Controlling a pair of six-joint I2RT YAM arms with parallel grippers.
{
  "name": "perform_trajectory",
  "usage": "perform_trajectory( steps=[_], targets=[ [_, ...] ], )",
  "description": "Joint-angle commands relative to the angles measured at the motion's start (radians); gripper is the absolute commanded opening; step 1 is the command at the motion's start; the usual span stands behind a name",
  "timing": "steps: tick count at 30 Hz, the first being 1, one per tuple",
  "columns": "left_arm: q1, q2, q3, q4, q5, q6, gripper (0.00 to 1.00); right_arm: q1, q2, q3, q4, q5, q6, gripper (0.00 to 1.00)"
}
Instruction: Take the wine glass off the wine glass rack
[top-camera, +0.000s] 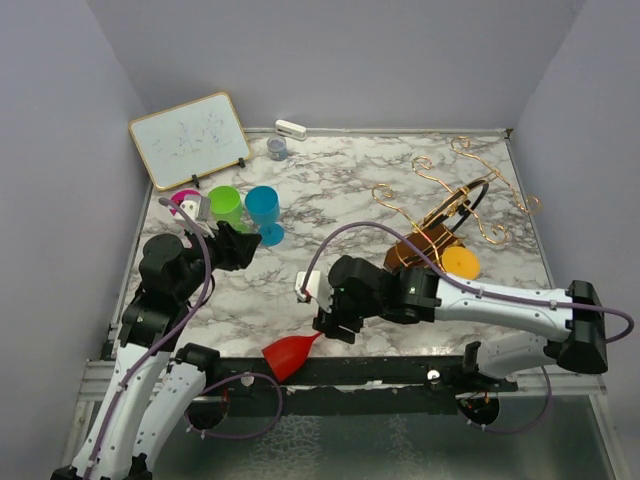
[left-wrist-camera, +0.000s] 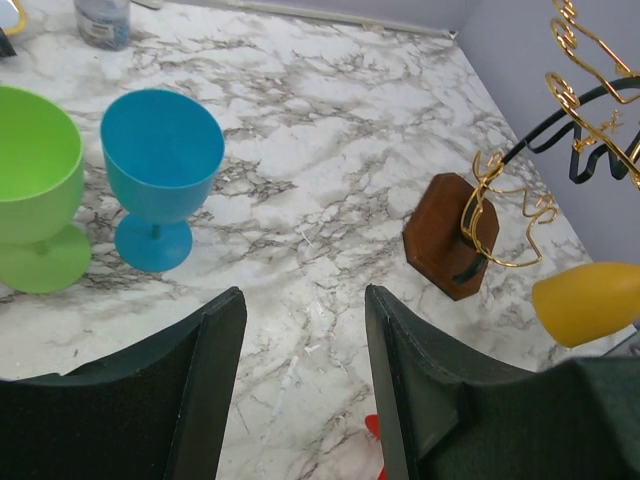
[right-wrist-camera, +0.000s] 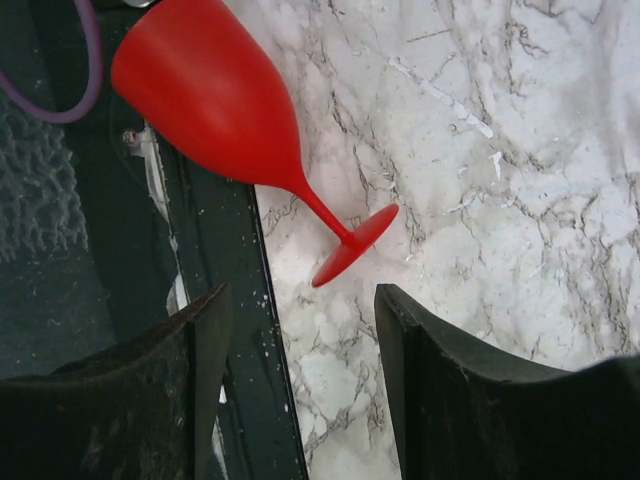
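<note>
The wine glass rack (top-camera: 412, 250) is at the right, a brown wooden base with gold wire arms (top-camera: 460, 190) spread toward the far right; it stands upright on its base. It also shows in the left wrist view (left-wrist-camera: 452, 235). A yellow wine glass (top-camera: 461, 262) is beside the base, also seen in the left wrist view (left-wrist-camera: 585, 300); I cannot tell whether it hangs on a hook. A red wine glass (top-camera: 290, 354) lies on its side at the near edge, its bowl (right-wrist-camera: 215, 100) over the black rail. My right gripper (right-wrist-camera: 300, 390) is open just behind its foot. My left gripper (left-wrist-camera: 305, 390) is open and empty.
Blue (top-camera: 264, 210), green (top-camera: 226, 205) and pink (top-camera: 185, 203) glasses stand at the left, just beyond my left gripper (top-camera: 248, 246). A whiteboard (top-camera: 190, 138) leans at the back left, with a small jar (top-camera: 277, 148) and a white eraser (top-camera: 290, 129) near the back wall.
</note>
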Motion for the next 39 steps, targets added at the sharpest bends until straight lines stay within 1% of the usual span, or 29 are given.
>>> perform_trajectory(
  steps=[1, 4, 8, 25, 34, 39],
  targets=[
    [-0.004, -0.079, -0.027, 0.022, -0.1, 0.029, 0.54, 0.016, 0.123, 0.017, 0.108, -0.017, -0.04, 0.59],
    [-0.003, -0.118, -0.037, 0.018, -0.115, 0.033, 0.54, 0.023, 0.194, 0.042, 0.117, -0.016, -0.072, 0.59],
    [-0.003, -0.123, -0.034, 0.008, -0.126, 0.039, 0.54, 0.036, 0.253, 0.042, 0.114, -0.017, -0.098, 0.58],
    [-0.003, -0.134, -0.039, 0.005, -0.115, 0.03, 0.55, 0.074, 0.392, 0.001, 0.149, -0.014, -0.113, 0.55],
    [-0.004, -0.13, -0.037, 0.003, -0.118, 0.03, 0.55, 0.074, 0.407, -0.022, 0.154, -0.041, -0.112, 0.44],
    [-0.004, -0.128, -0.037, 0.001, -0.118, 0.028, 0.55, 0.074, 0.417, -0.041, 0.158, -0.053, -0.104, 0.41]
  ],
)
